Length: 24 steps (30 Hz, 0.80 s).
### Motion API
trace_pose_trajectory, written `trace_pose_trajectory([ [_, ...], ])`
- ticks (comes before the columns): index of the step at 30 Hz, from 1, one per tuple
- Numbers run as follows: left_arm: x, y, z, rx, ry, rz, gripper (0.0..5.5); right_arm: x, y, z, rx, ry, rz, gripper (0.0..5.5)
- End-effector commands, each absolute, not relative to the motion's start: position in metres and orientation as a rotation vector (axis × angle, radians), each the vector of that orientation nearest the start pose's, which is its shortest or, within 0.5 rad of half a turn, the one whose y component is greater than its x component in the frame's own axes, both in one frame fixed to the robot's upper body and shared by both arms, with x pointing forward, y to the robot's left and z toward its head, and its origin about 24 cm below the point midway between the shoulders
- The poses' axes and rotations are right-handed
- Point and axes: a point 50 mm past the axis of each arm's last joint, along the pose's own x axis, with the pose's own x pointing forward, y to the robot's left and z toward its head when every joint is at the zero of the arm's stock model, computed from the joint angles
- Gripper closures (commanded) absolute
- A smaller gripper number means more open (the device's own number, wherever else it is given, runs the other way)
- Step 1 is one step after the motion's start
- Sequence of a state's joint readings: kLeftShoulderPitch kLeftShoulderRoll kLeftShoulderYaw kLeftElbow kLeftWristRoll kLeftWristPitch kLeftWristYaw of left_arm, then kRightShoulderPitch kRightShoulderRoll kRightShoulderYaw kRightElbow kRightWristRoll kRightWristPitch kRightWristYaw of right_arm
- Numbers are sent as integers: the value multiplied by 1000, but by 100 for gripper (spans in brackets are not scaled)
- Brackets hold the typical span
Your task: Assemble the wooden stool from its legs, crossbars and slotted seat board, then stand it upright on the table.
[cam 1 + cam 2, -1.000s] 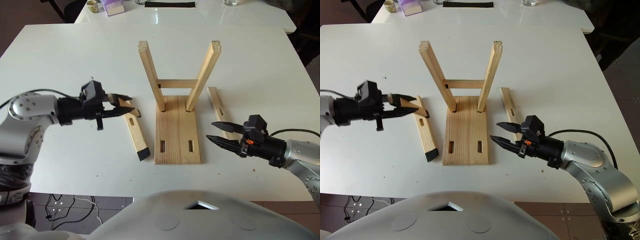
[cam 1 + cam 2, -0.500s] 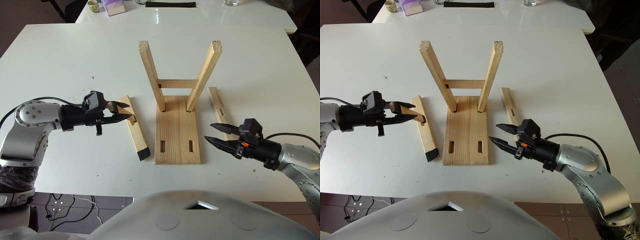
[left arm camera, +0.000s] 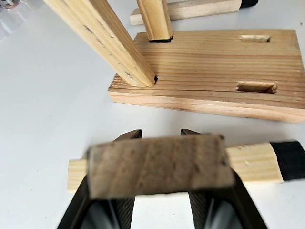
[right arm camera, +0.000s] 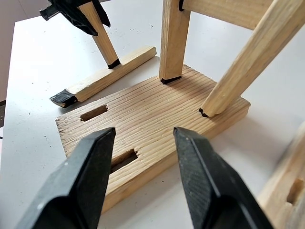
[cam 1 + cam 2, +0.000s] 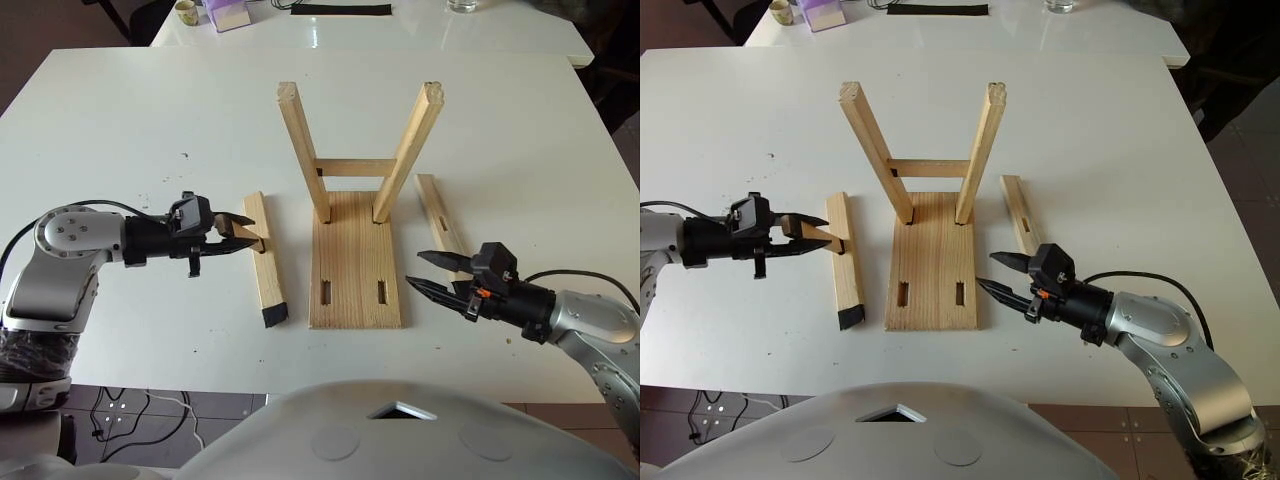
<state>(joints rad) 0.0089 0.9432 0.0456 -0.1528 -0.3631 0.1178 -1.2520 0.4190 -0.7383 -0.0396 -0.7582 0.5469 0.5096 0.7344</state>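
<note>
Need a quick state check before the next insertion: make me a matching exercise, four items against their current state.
Items:
1. left gripper
2. right gripper
3. seat board
4. right loose leg

States:
A. flat, near slots empty
B. open, at the board's near right edge
C. lying untouched beside the board
D. shut on the crossbar set in the left loose leg

Pairs: 1-D, 2-B, 3-A, 4-C

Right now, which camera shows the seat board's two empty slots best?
The left eye view: both slots show whole from above, nothing across them; the right eye matches. The left wrist view sees both at a low slant. In the right wrist view a finger covers part of one.
</note>
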Motion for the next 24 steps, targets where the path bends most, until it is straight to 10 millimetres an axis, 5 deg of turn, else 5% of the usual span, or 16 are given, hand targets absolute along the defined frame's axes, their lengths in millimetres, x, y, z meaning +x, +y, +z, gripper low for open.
trace_pose_trajectory([
  [1,204,257,100,572,558,-1288,420,145,-175,101,-134,359,1014,325],
  [12,223,253,80,439,646,-1239,420,153,-175,94,-187,389,1049,325],
  [19,213,246,61,373,673,-1260,420,152,-174,88,-203,422,1079,325],
  [24,217,242,64,419,651,-1269,420,153,-174,87,-206,421,1082,325],
])
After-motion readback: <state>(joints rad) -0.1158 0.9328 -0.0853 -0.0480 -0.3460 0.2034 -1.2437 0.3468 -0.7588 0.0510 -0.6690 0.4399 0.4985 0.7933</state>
